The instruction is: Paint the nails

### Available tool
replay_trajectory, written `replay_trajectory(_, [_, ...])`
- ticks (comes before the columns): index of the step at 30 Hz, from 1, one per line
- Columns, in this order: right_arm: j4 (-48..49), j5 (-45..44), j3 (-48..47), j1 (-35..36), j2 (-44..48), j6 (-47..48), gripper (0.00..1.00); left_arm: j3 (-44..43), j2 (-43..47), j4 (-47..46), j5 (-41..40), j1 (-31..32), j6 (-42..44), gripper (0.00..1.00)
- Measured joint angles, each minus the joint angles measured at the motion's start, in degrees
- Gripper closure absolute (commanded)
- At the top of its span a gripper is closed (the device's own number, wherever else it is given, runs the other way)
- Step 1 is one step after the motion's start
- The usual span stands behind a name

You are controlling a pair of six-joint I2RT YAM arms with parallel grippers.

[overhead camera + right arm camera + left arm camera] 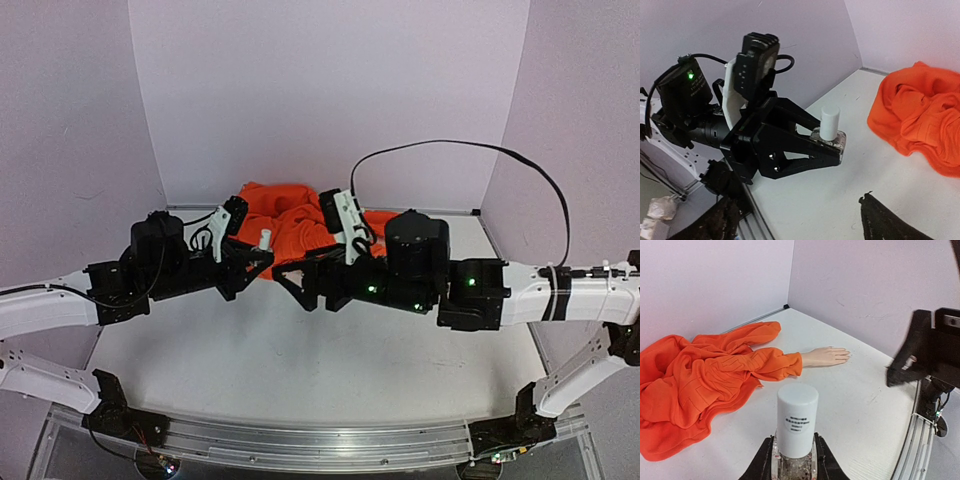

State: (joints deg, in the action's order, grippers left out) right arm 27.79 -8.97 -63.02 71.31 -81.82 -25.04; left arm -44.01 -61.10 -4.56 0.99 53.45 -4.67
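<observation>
The left jaws pinch the glass body of a small bottle [796,440] and hold it upright above the middle of the surface. Its white cap [830,122] is still on and sticks up free, probably so the other arm can twist it off. The right jaws are spread wide and empty, touching nothing, facing the bottle from just beside it. The nails [844,356] are well apart from both, on the pale hand [824,356] lying flat out of the orange sleeve [771,364] near the back edge, fingers toward the right edge.
</observation>
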Motion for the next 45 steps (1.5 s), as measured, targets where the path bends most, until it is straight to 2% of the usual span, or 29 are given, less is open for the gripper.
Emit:
replay_trajectory(3, [0.81,10.47,4.39,-5.81,3.04,1.27,0.02,0.0,0.39,-0.07,3.34,-0.39,-1.44,1.0])
replay_trajectory(6, [1.92,20.09,8.04,-11.47,3.78,1.51,0.02,0.0,0.35,-0.04,7.65,-1.92,-3.41,1.0])
replay_trajectory(11, [5.95,31.8,13.33,-15.98,4.44,0.13,0.02,-0.61,-0.61,-0.02,16.0,-4.42,-6.75,1.0])
replay_trajectory(14, [10.97,37.33,16.11,-17.77,5.75,-2.23,0.02,-2.21,-2.45,-0.07,24.17,-4.79,-8.0,1.0])
replay_trajectory(18, [17.22,42.36,16.59,-19.06,6.21,-4.92,0.16,-6.56,-6.93,-0.24,37.11,-4.68,-10.4,1.0])
replay_trajectory(19, [18.47,43.54,16.52,-19.17,6.19,-5.51,0.16,-7.65,-8.26,-0.5,40.0,-4.57,-10.86,1.0])
replay_trajectory(26, [24.0,49.11,13.77,-19.19,3.78,-7.72,0.4,-11.39,-14.4,-1.42,51.98,-1.62,-12.46,1.0])
replay_trajectory(30, [27.21,51.39,12.9,-19.19,2.23,-9.31,0.51,-11.5,-14.93,-1.51,55.04,-0.5,-12.57,1.0])
replay_trajectory(41, [33.4,56.61,12.68,-18.78,-1.51,-12.66,0.53,-12.26,-15.19,-1.51,57.44,-0.59,-12.59,1.0])
replay_trajectory(45, [34.1,57.59,12.66,-18.49,-2.03,-12.96,0.68,-12.31,-15.19,-1.51,57.57,-0.59,-12.61,1.0])
